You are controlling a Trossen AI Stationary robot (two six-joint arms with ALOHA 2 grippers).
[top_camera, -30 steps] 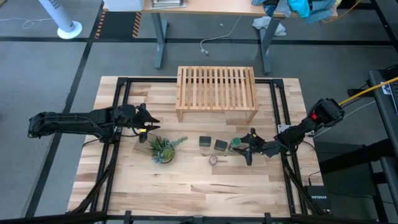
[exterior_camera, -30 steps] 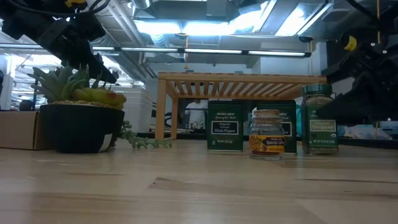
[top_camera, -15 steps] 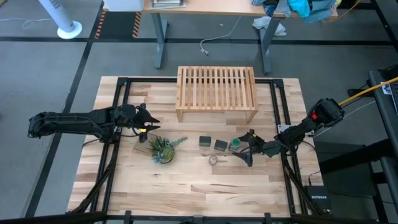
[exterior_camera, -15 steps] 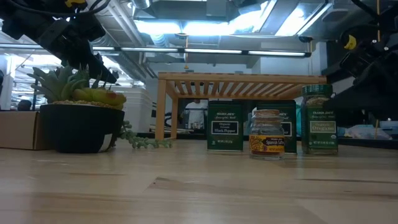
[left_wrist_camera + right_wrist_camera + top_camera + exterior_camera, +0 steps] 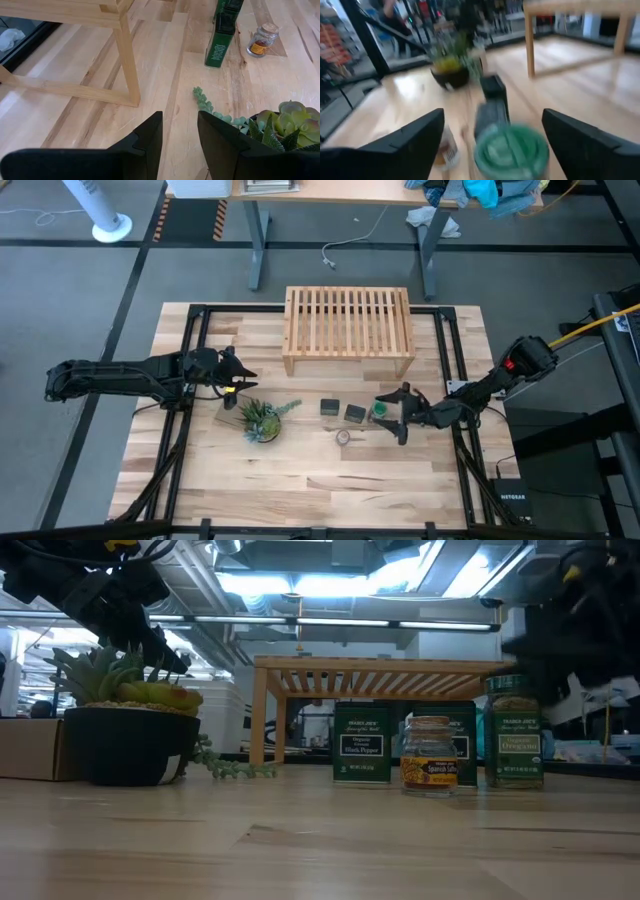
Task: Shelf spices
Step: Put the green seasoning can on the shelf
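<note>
Right tool: the right tool (image 5: 397, 414) sits near the table's right edge, fingers spread wide with nothing gripped; the green-capped spice jar (image 5: 380, 411) stands in the gap between them, apart from both.
Right wrist view: the green cap (image 5: 510, 145) lies low and central between the two dark fingers (image 5: 410, 145), clear of each; beyond it the two dark boxy tins (image 5: 492, 107) line up, the tiny round pale jar (image 5: 445, 148) to one side.
Left tool: the left tool (image 5: 241, 378) hangs over the table's left part, just beside the spiky green plant in a dark pot (image 5: 261, 420); its fingers (image 5: 145, 142) stand a narrow way apart and hold nothing.
Spices: four in a loose row in the table's middle, ahead of the shelf; from the left, one dark tin (image 5: 330, 407), the second dark tin (image 5: 355, 414), then the green-capped jar; the tiny jar (image 5: 343, 437) sits nearer the front edge.
Shelf: the low light-wood slatted shelf (image 5: 348, 328) stands toward the table's far edge, its slats bare.
Low view only: pale labels on the tins (image 5: 361, 744), the orange label of the tiny jar (image 5: 430, 757) standing before the second tin, the green-capped jar (image 5: 514, 732) with a dark blur of the right arm around it.
High view only: all four containers stand apart from the shelf's legs.
Left wrist view only: a trailing green sprig (image 5: 210, 106) from the plant lies on the light butcher-block table (image 5: 165, 75), near one shelf leg (image 5: 128, 60).
</note>
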